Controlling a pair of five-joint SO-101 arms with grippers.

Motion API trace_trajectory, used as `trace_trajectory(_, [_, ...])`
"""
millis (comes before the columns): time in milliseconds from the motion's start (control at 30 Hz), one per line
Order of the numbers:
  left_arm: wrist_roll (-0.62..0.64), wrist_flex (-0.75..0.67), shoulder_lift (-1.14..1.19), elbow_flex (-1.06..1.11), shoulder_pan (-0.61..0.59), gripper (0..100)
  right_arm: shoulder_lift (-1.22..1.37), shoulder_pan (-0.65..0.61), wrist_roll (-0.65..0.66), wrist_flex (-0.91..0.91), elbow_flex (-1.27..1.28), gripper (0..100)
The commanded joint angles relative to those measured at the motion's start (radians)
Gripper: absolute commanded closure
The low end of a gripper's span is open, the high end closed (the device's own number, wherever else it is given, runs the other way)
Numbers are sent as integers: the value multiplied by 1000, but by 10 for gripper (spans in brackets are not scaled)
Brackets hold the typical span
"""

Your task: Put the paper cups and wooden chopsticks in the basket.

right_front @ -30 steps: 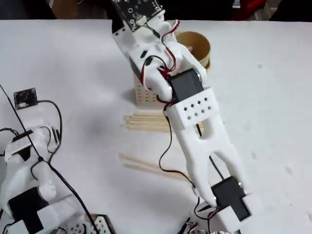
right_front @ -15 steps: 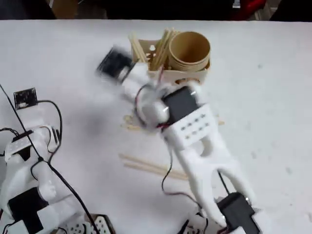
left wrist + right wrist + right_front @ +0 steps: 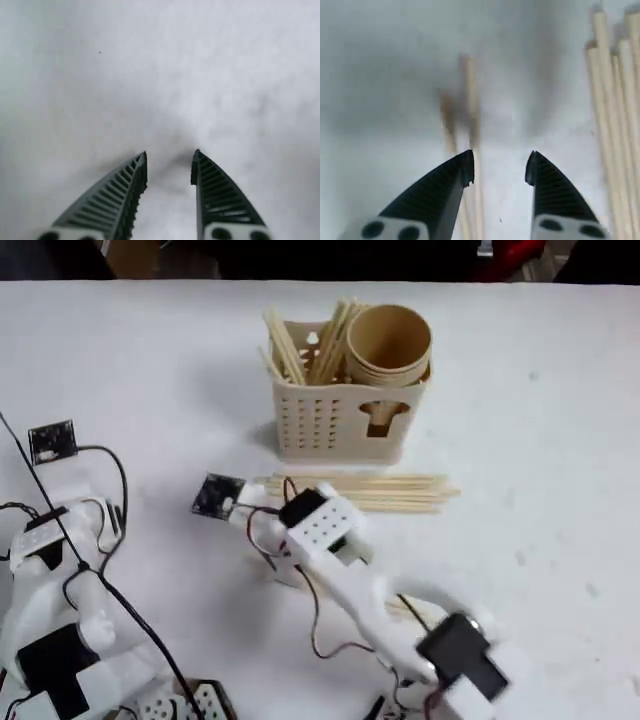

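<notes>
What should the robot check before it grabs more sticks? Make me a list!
1. The right tool is open: ok.
2. The loose chopstick pair sits centred between its jaws: not ok, it runs under one jaw.
3. The chopstick bundle is clear of that grab: ok, it lies off to one side.
4. The basket stands upright: ok.
5. The paper cups are in the basket: ok.
6. The left tool is out of the way: ok, open over bare table.
</notes>
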Motion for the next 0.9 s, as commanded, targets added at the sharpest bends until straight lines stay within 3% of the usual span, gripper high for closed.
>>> trace_trajectory(0, [11, -9, -7, -2, -12, 843, 70, 2, 12, -42, -6, 820])
trace_trajectory(233, [11, -9, -7, -2, -12, 843, 124, 8, 11, -58, -14, 827])
trace_trajectory(433, [11, -9, -7, -2, -12, 843, 124, 22, 12, -59, -17, 914])
trace_trajectory(600, [12, -9, -7, -2, -12, 843, 133, 105, 12, -87, -18, 983])
trace_trajectory(867, [12, -9, -7, -2, -12, 843, 79, 239, 3, -90, -49, 982])
